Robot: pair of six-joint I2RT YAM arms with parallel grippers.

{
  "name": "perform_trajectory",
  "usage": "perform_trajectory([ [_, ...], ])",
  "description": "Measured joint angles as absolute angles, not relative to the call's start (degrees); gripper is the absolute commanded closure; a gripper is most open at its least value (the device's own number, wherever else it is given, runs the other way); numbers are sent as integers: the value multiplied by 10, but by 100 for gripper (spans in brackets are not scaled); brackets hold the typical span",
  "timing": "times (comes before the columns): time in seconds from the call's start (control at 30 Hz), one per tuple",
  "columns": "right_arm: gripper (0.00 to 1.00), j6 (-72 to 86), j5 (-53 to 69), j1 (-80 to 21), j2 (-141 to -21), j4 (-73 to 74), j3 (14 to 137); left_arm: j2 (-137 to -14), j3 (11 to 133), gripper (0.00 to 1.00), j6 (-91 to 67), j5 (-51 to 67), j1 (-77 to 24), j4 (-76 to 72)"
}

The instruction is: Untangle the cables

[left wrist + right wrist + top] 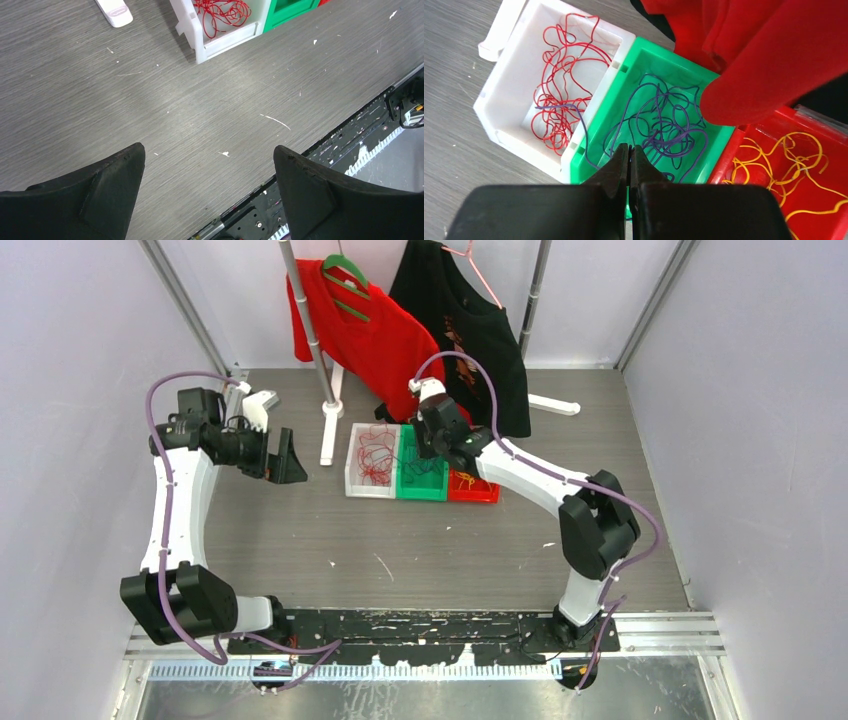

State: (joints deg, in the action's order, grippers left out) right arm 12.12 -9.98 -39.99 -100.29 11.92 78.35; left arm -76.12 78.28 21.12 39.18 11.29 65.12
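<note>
Three bins stand side by side mid-table. The white bin (352,485) (509,135) holds the red cables (375,455) (559,100) (222,12). Dark purple cables (664,130) fill the green bin (420,492) (624,55), and yellow cables (784,160) lie in the red bin (475,495) (724,165). One purple strand (559,107) crosses from the white bin over the wall to my right gripper (432,445) (629,146), which hangs over the green bin, shut on it. My left gripper (283,455) (207,147) is wide open over bare table, left of the bins.
A red shirt (370,330) (764,55) and a black shirt (470,320) hang on a rack behind the bins, the red one drooping over the green bin's far corner. The rack's pole (310,330) and white foot (328,435) (115,11) stand left of the white bin.
</note>
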Motion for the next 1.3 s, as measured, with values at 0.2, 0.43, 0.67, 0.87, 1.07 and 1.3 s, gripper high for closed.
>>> perform_trajectory([
  [0.2,48,123,-101,-400,-1040,102,784,-761,781,0,194,392,113,636],
  [0.43,0,125,-109,-400,-1037,100,785,-761,763,0,168,386,113,608],
  [0.67,0,125,-151,-400,-935,99,745,-759,746,0,149,380,113,565],
  [0.87,0,127,-300,-393,-728,79,613,-732,613,1,119,371,114,436],
  [1.07,0,102,-519,-321,-573,-47,371,-695,408,0,63,360,114,191],
  [1.3,0,58,-616,-222,-598,-230,186,-750,262,0,-2,347,114,-152],
])
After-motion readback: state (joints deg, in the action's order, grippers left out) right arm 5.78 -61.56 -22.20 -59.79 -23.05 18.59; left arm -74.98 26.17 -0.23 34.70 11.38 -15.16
